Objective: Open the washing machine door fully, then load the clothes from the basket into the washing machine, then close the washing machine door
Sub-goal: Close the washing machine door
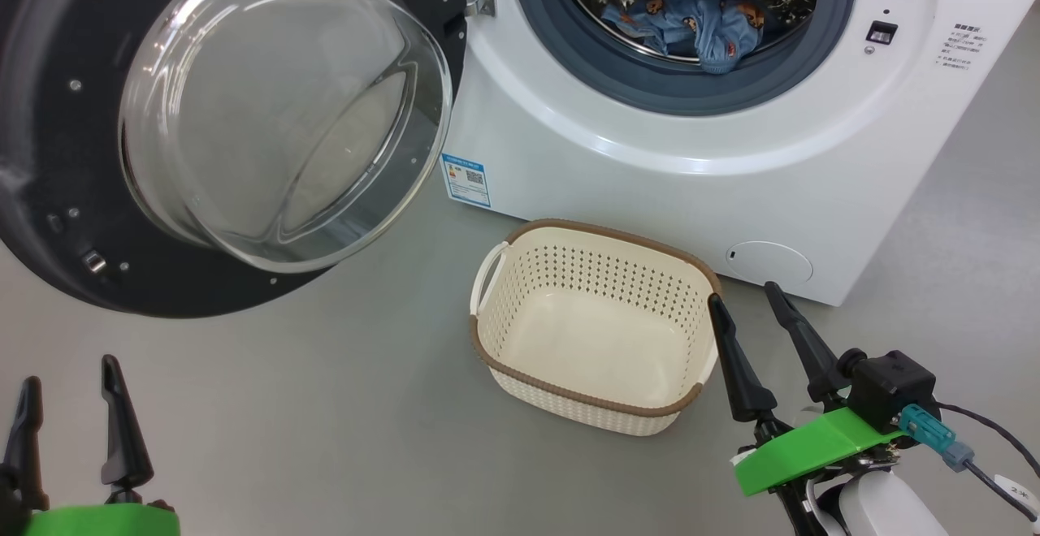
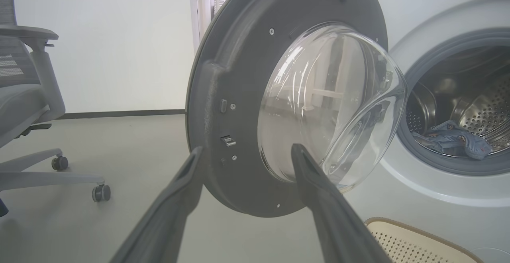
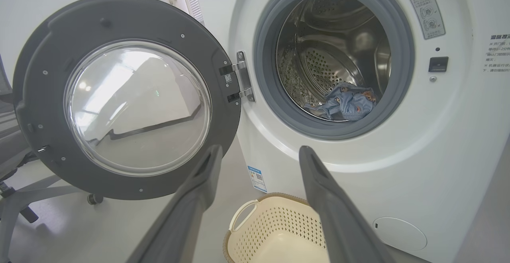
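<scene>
The washing machine (image 1: 650,162) (image 3: 438,143) stands with its door (image 1: 244,114) (image 2: 279,107) (image 3: 131,99) swung wide open to the left. Light blue printed clothes (image 1: 703,12) (image 2: 454,137) (image 3: 346,101) lie at the drum's front lip. On the floor before the machine sits the cream basket (image 1: 593,325) (image 3: 275,231) (image 2: 414,239), with nothing inside. My right gripper (image 1: 756,309) (image 3: 259,151) is open beside the basket's right rim, holding nothing. Low at the left, my left gripper (image 1: 69,369) (image 2: 245,149) is open too, below the door and apart from it.
A grey office chair (image 2: 28,107) on castors stands to the left of the door. A small round white flap (image 1: 768,262) sits low on the machine's front. Grey floor spreads left of the basket and under the door.
</scene>
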